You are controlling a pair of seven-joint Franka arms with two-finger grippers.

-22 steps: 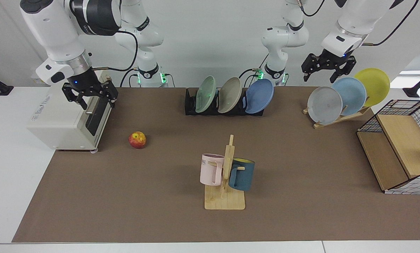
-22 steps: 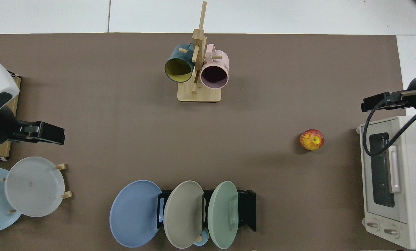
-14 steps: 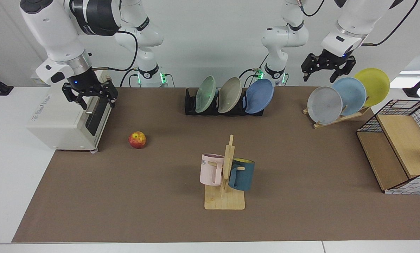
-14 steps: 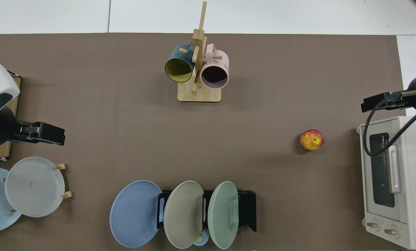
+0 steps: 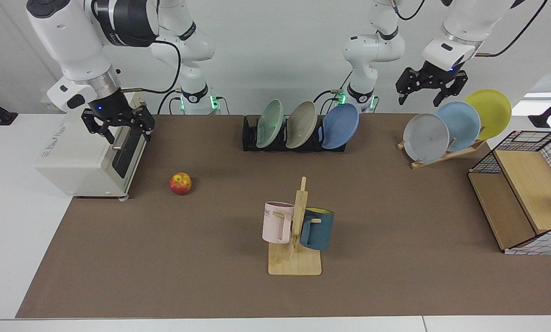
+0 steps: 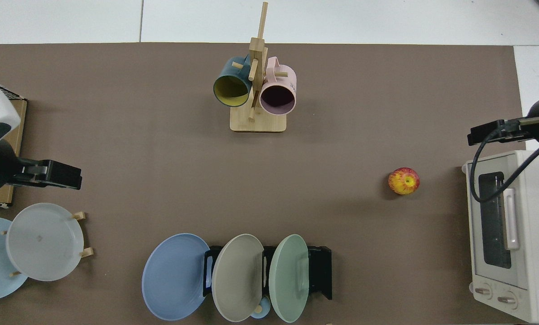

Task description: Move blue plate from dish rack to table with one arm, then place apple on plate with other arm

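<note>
The blue plate (image 5: 340, 125) (image 6: 174, 276) leans in the end slot of the black dish rack (image 5: 249, 136) (image 6: 322, 272), next to a beige and a green plate. The apple (image 5: 180, 183) (image 6: 403, 181) lies on the brown mat of the table (image 5: 201, 276), a short way from the toaster oven. My left gripper (image 5: 421, 100) (image 6: 57, 174) hangs open in the air above the grey plate of the wooden rack, well to the side of the blue plate. My right gripper (image 5: 128, 137) (image 6: 490, 132) is open over the toaster oven's front edge, up and back from the apple.
A white toaster oven (image 5: 79, 159) stands at the mat's edge under the right arm. A wooden mug tree (image 5: 298, 221) holds a pink and a dark blue mug mid-table. A slanted wooden rack (image 5: 444, 154) carries grey, sky-blue and yellow plates. A wire-and-wood shelf (image 5: 520, 198) sits beyond it.
My left gripper has hardly moved. The right arm, the plates and the apple have not moved.
</note>
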